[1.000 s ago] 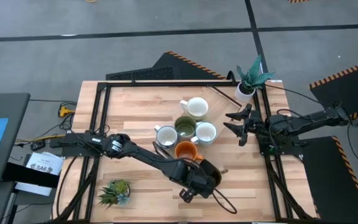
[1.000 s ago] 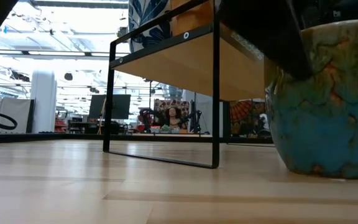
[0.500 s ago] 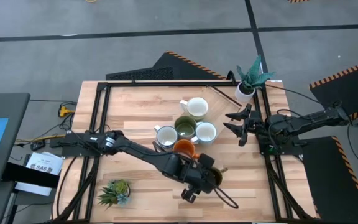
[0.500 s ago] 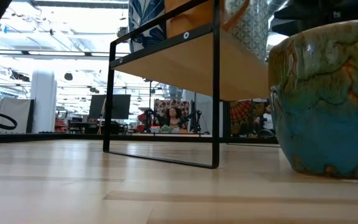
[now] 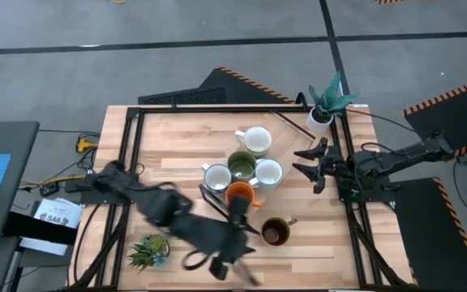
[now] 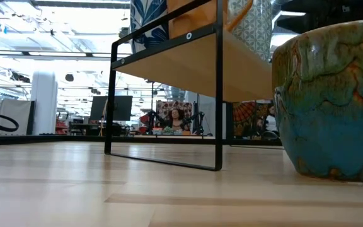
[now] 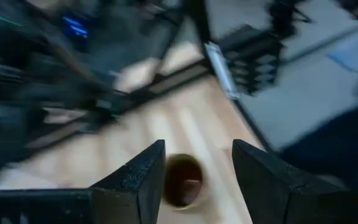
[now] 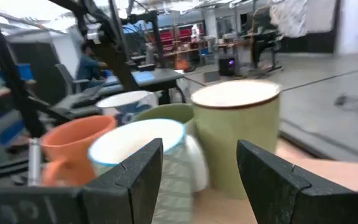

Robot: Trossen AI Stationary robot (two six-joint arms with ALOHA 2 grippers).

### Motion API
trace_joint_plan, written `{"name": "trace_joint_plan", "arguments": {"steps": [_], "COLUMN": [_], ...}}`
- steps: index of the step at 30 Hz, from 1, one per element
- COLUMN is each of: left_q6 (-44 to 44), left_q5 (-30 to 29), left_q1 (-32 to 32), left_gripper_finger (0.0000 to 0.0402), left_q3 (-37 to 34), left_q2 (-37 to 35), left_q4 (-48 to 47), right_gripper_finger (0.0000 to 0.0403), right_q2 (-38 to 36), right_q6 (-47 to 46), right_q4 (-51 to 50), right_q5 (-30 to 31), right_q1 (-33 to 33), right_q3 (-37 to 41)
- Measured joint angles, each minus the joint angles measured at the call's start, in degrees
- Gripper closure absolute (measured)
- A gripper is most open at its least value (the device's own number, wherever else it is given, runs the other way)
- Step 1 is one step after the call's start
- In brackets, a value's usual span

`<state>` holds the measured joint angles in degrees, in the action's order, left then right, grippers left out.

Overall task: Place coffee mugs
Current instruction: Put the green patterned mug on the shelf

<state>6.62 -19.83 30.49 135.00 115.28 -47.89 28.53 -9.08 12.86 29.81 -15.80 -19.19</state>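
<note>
High view shows six mugs on the table (image 5: 160,138): five clustered mid-table, namely three white mugs (image 5: 256,139), one olive mug (image 5: 242,165) and one orange mug (image 5: 242,195), plus one dark brown mug (image 5: 275,233) standing apart nearer the front edge. The left gripper (image 7: 194,180) hangs blurred beside it, fingers apart, empty. The right gripper (image 5: 308,165) waits open beside the cluster.

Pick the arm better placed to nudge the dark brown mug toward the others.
Left. Its open gripper hangs just off the dark brown mug; the right gripper faces the pale mugs.
</note>
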Motion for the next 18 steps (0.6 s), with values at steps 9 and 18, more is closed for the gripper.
{"name": "trace_joint_plan", "arguments": {"steps": [9,18], "left_q6": [-5.1,-9.6], "left_q5": [-25.7,-35.1], "left_q1": [6.2,6.3], "left_gripper_finger": [0.023,0.023], "left_q3": [-17.0,-46.5], "left_q2": [-10.2,-26.7], "left_q4": [2.4,21.9], "right_gripper_finger": [0.0173,0.0173], "right_q2": [3.6,26.4], "right_q6": [-14.6,-35.2], "right_q4": [-16.1,-47.6], "right_q5": [-8.7,-10.5], "right_q1": [-6.6,-14.8], "right_q3": [-8.6,-28.7]}}
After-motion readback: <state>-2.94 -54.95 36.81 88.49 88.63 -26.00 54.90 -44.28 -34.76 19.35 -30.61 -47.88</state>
